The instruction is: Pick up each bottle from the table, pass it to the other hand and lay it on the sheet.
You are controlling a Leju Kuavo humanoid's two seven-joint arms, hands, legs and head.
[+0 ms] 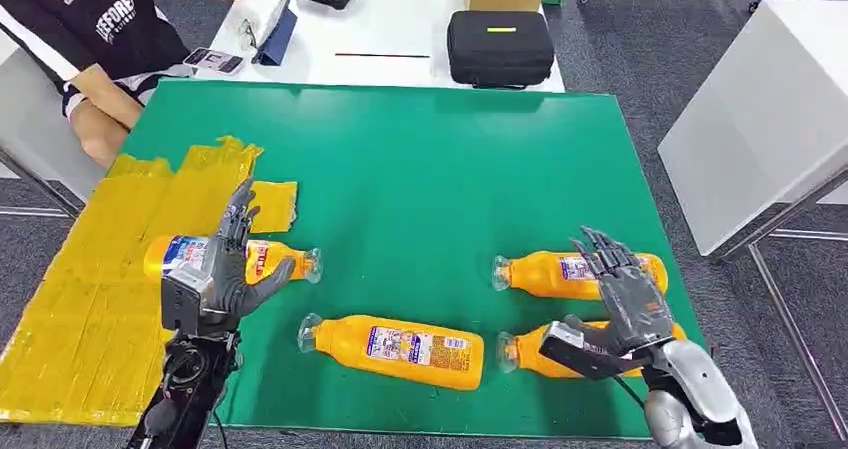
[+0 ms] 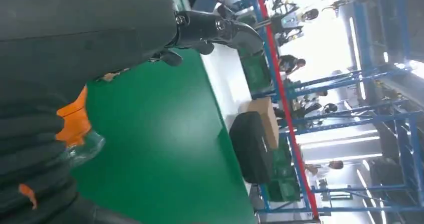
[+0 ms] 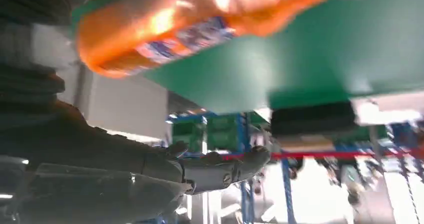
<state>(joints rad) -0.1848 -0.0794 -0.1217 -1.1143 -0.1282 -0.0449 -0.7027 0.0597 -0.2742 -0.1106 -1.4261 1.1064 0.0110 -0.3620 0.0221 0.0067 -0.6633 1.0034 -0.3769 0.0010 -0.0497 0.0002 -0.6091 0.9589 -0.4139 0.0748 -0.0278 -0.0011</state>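
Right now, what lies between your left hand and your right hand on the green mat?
In the head view, one orange bottle lies on its side on the green mat, between the left hand and the right hand. Neither hand touches it.

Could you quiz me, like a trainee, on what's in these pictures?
1. How many orange bottles lie on the green table?
2. True or false: the left hand is at the bottle by the yellow sheet.
3. What stands on the white table beyond? A) black case B) red bucket C) lamp

Key
1. Four: left bottle, middle bottle, far right bottle, near right bottle.
2. True.
3. A.
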